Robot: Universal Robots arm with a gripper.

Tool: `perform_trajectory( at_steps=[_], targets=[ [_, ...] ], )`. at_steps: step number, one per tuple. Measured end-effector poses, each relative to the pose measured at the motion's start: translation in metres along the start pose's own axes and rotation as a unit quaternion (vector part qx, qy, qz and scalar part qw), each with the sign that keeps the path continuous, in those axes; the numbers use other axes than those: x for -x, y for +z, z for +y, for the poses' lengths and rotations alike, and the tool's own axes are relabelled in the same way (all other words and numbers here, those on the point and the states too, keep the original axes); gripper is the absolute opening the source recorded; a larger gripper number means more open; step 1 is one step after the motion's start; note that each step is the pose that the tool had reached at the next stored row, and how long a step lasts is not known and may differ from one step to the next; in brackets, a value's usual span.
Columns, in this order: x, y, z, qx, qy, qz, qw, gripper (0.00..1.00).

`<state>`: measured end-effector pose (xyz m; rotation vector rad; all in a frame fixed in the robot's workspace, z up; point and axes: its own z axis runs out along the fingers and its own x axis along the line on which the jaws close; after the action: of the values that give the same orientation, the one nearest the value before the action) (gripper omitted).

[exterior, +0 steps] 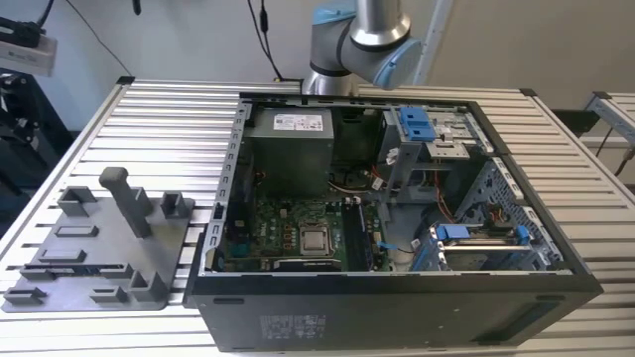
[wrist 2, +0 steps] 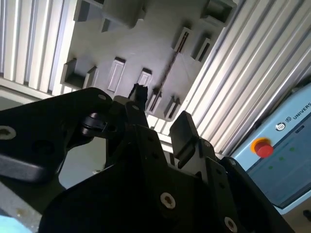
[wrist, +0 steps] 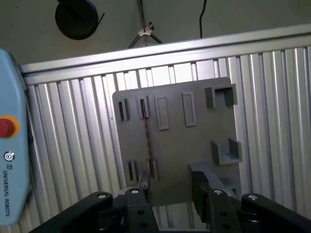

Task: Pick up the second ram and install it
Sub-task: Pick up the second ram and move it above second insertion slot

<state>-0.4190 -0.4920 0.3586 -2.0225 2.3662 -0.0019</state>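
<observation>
One gripper (wrist: 173,183) (wrist 2: 162,112) is under my control. In both wrist views its jaws stand part open and hold nothing, with bare grey fixture plate (exterior: 100,249) showing between the fingers (wrist: 144,180).

In the exterior view, the fixture plate lies flat on the slatted table (exterior: 169,119) at the exterior view's left. Open slats border its outer edges.

The second ram (wrist: 147,141) stands on edge on the plate, seated in slots and running parallel to one side edge. Another slot pair (wrist: 121,109) lies between it and that edge. In the first wrist view one finger sits close to the ram's end; I cannot tell whether they touch.

Upright posts (exterior: 124,195) crowd the plate's opposite side, well apart from the ram.

A pendant (wrist: 9,136) with a red button lies off the plate's ram side, with table slats between them.

The open computer case (exterior: 397,223) sits just beside the plate's edge toward the exterior view's right. The arm (exterior: 362,44) rises beyond the case.
</observation>
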Motion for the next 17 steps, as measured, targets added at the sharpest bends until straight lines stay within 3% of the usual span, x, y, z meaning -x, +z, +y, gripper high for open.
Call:
perform_trajectory(
  at_steps=[3,8,13,17],
  targets=[
    [-0.0011,0.0046,-0.0002,0.0002,-0.002,-0.0010,1.0000,0.48],
    [-0.0090,0.0135,-0.0012,0.0007,-0.010,-0.0030,0.9999,0.48],
    [-0.0165,0.0221,-0.0022,0.0020,-0.016,-0.0032,0.9999,0.48],
    [-0.0182,0.0269,-0.0023,0.0026,-0.028,-0.0034,0.9996,0.48]
  ],
)
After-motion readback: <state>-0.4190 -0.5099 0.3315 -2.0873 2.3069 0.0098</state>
